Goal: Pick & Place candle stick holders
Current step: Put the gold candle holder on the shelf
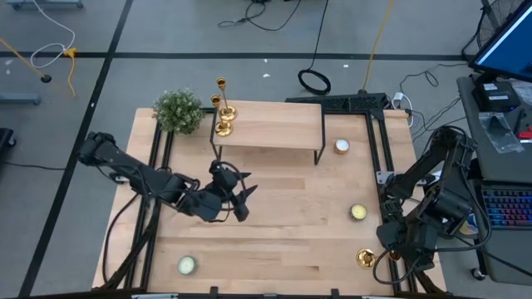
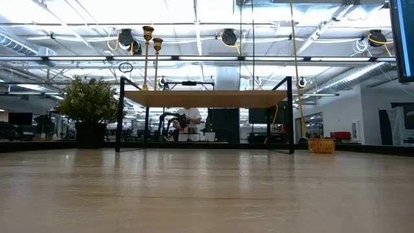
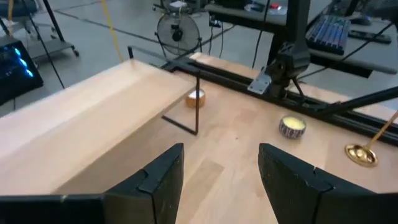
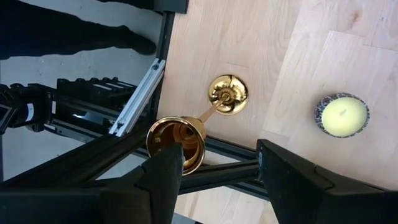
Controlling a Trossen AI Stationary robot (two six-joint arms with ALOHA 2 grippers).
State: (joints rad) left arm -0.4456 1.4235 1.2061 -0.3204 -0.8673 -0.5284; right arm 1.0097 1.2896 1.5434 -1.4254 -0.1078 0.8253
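Two gold candle stick holders (image 1: 223, 108) (image 1: 224, 128) stand on their bases on the left end of a small wooden shelf (image 1: 270, 124); they also show in the low view (image 2: 147, 52) (image 2: 157, 61). The third holder (image 1: 366, 258) stands on its base on the table at the near right. In the right wrist view I look down on its top cup (image 4: 177, 140) and base (image 4: 228, 94). My right gripper (image 4: 217, 180) is open above it, the cup beside one fingertip. My left gripper (image 1: 241, 199) is open and empty in front of the shelf. My right gripper is open above the third holder, pointing down. The holder's top cup (image 4: 186, 144) shows right beside one fingertip (image 4: 166, 167). I cannot tell whether they touch. The holder stands upright on the table.
A green plant (image 1: 178, 110) stands at the shelf's far left. Short round candles (image 1: 342, 146) lie at the right of the shelf, at the right (image 1: 358, 212) and at the near left (image 1: 186, 265). Black rails (image 1: 378, 158) run along both table sides.
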